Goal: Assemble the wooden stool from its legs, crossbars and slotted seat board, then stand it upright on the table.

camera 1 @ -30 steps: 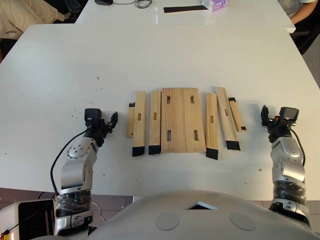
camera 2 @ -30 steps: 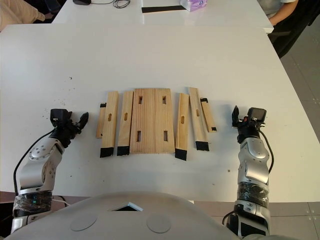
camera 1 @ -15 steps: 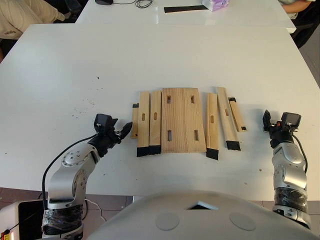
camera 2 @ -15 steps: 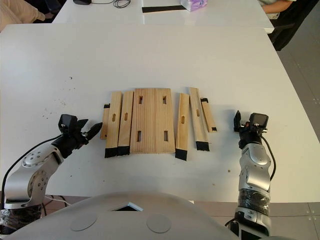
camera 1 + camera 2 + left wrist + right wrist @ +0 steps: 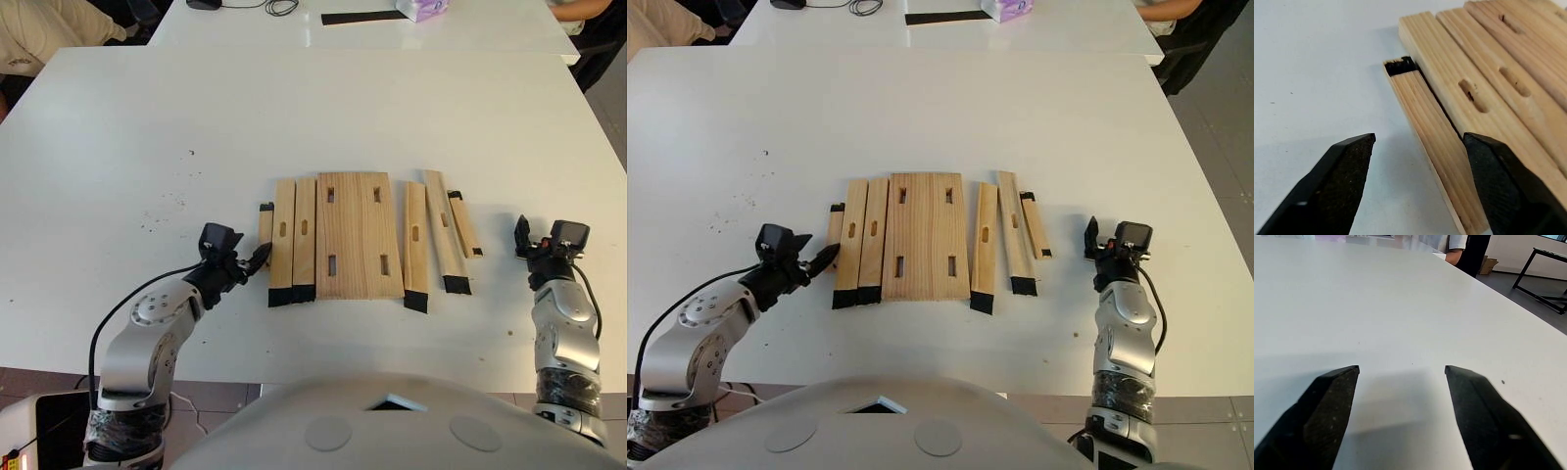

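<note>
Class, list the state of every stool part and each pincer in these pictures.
seat board: flat, nothing fitted
legs: flat, loose beside the board
crossbars: flat, loose at the outer sides
left pincer: open, at the left crossbar
right pincer: open, empty

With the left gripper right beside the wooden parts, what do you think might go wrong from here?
The open left gripper frames the short thin wooden crossbar, which lies flush against the slotted wooden leg; closing might pinch both or shove the leg. The crossbar lies flat on the white table, so the fingers could slip off.
</note>
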Motion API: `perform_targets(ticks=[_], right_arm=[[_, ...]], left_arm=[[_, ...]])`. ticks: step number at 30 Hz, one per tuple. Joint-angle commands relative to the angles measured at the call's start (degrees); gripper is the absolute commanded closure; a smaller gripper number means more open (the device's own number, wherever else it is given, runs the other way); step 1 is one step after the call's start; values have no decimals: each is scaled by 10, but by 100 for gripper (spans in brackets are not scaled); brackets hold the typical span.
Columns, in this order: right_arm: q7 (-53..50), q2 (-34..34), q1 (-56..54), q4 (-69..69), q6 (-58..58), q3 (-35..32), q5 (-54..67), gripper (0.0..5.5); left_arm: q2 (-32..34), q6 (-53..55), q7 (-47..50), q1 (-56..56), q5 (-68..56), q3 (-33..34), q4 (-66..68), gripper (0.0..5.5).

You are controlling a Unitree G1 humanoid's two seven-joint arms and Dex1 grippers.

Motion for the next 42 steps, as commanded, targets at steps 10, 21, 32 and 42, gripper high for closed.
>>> perform_targets(ticks=[10, 21, 32, 42], right_arm=[[-4, 8, 2, 2, 5, 3, 2, 224], [-12, 20, 18, -8, 1, 0, 1, 224], [-14, 23, 25, -15, 0, 0, 0, 224], [-20, 27, 30, -22, 2, 2, 0, 224]], left_arm=[[17, 14, 21, -14, 30, -13, 64, 212], [43, 70, 5, -25, -1, 9, 48, 212], [60, 106, -19, -19, -38, 19, 1, 238], [65, 102, -12, -33, -35, 36, 22, 391]])
